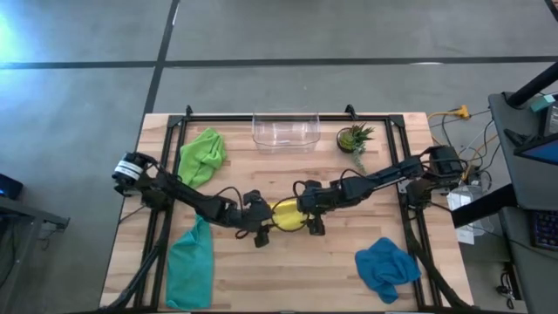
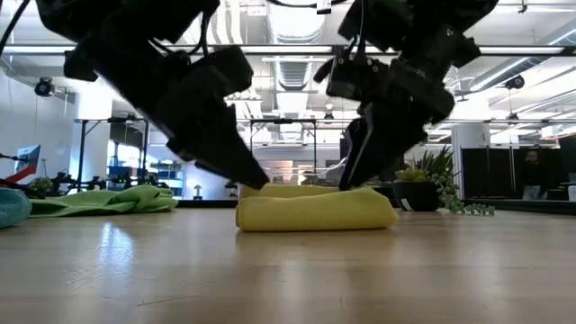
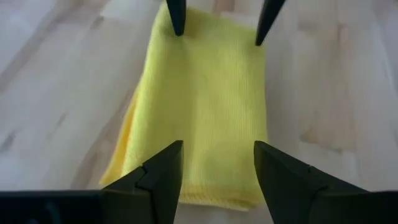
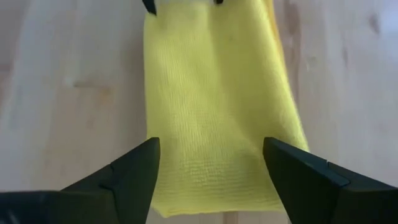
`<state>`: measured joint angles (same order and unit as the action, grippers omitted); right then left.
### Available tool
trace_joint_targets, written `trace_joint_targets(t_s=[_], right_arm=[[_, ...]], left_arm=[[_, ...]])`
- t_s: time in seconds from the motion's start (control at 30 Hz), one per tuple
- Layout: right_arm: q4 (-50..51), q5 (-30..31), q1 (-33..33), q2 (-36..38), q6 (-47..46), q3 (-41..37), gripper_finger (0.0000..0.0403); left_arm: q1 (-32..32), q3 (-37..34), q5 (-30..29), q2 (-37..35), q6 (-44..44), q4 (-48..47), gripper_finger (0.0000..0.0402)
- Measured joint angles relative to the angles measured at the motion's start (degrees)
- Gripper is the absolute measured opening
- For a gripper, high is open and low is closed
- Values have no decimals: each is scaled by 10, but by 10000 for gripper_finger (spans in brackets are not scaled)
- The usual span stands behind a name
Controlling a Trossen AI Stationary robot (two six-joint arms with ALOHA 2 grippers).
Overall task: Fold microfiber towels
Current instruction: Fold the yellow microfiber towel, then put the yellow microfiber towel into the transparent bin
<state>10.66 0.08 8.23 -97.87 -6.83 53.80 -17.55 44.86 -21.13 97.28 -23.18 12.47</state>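
Yellow towel (image 1: 286,215) sits folded into a narrow rectangle at the middle of the wooden table (image 1: 288,270), between my two grippers. My left gripper (image 1: 261,228) is at its left end, my right gripper (image 1: 311,220) at its right end. Both arms cover part of the cloth from overhead, so only a small yellow patch shows there.

Left gripper: fingers (image 3: 163,177) spread, straddling the near edge of the towel. Nothing pinched between them as far as my wrist camera shows. Right gripper: fingers (image 4: 134,171) spread wider, also straddling the towel's edge, nothing clamped. Fingertips of each gripper show as dark points at the far end of the other's wrist view.

Low view: towel lies flat as a thick layered pad, both grippers angled down to its top corners. Whether the tips touch the fabric or hover just over it, I can't tell; the dark housings hide the contact points.

Lime green towel (image 1: 202,155) is crumpled at the back left. Teal towel (image 1: 191,262) is front left, cut off at the frame edge. Blue towel (image 1: 387,267) is bunched front right. Clear plastic bin (image 1: 285,131) and potted plant (image 1: 355,138) stand along the back edge.
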Motion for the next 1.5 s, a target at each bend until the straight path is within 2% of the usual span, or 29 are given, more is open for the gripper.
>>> trace_joint_targets(t_s=[0.2,0.37,0.47,0.6,0.7,0.83,1.03,1.23,1.5], right_arm=[[4,0,0,52,-72,2,276],[15,-21,3,106,-214,0,274],[9,-39,18,128,-306,0,271],[7,-34,59,135,-416,-2,265],[4,-1,93,119,-529,-6,259],[6,43,127,78,-647,-8,250],[-30,50,134,10,-791,-8,244],[-48,76,136,-23,-874,-9,244],[-18,76,125,-50,-888,-9,244]], left_arm=[[7,1,-1,-29,11,1,180],[15,2,6,-34,53,0,180],[40,6,68,-34,53,-5,180],[100,22,170,-29,3,-53,180],[143,25,205,-28,-4,-71,179],[179,25,208,-28,12,-72,179],[196,25,232,-3,59,-75,179],[196,24,232,23,75,-89,179],[190,24,249,30,70,-90,179]])
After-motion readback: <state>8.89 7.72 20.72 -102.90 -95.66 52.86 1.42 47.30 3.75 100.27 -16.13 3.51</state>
